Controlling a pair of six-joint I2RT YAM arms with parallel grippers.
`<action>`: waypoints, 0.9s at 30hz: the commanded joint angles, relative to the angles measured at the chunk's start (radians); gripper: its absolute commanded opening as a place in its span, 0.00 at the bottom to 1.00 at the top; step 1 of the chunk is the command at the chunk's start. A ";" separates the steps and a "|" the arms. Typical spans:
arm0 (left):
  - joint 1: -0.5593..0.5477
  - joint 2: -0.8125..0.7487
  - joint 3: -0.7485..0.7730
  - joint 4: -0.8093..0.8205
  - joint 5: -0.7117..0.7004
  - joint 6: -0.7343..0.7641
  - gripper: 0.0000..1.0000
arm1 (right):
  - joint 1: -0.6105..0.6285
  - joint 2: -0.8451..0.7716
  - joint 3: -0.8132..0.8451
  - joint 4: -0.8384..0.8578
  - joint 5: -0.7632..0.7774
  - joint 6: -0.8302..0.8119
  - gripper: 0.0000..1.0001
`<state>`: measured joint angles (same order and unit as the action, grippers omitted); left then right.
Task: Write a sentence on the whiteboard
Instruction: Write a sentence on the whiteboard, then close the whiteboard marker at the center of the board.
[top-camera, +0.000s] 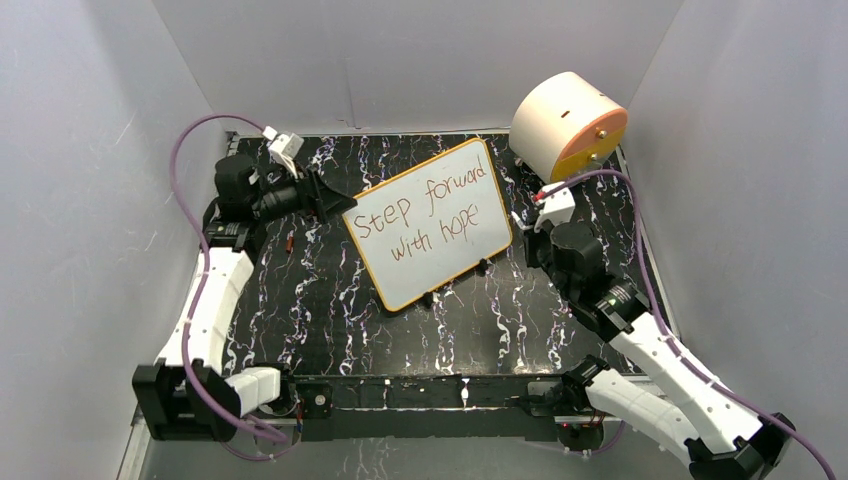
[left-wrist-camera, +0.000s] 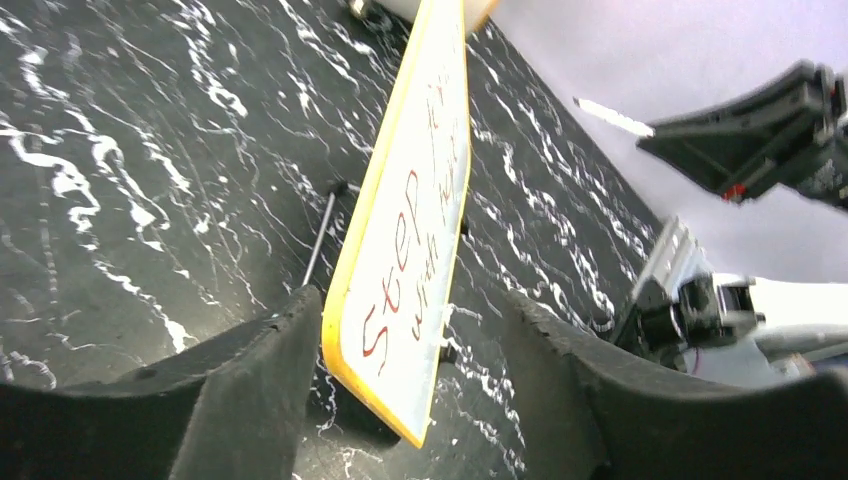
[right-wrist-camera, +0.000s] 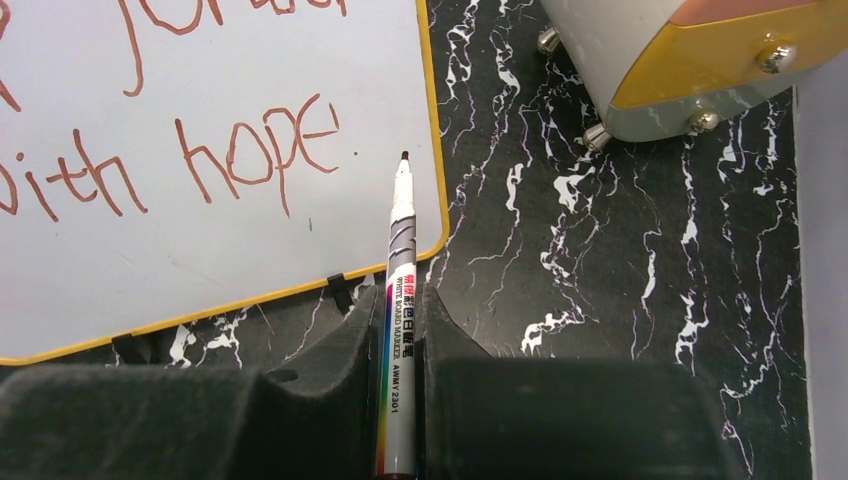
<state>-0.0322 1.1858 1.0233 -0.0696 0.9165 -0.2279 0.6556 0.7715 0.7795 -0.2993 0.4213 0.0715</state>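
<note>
Whiteboard (top-camera: 441, 263) with the sentence (top-camera: 420, 222), marker (right-wrist-camera: 400, 300) in the right jaws.

The whiteboard (top-camera: 428, 222) sits in the middle of the tabletop (top-camera: 330, 300), turned at an angle, with the sentence (top-camera: 415, 210) in 2 lines across it. The drum (top-camera: 568, 125) stands at the far right, just beyond the board's far right corner. The left end effector (top-camera: 335, 200) is at the board's left corner, 1 finger on either side of that edge. The right end effector (right-wrist-camera: 400, 330) is just beside the board's right edge, and its marker (right-wrist-camera: 400, 260) points onto the board right of the last word.
</note>
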 joint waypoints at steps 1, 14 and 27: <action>-0.001 -0.121 0.049 -0.090 -0.239 -0.042 0.72 | -0.004 -0.061 0.063 -0.046 0.038 -0.001 0.00; 0.003 -0.337 -0.106 -0.202 -0.963 -0.134 0.95 | -0.004 -0.199 0.019 -0.096 0.033 0.014 0.00; 0.015 -0.015 -0.116 -0.280 -1.109 -0.067 0.77 | -0.004 -0.273 -0.020 -0.083 0.010 0.019 0.00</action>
<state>-0.0273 1.0866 0.8963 -0.3195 -0.1230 -0.3298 0.6556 0.5190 0.7719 -0.4175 0.4412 0.0772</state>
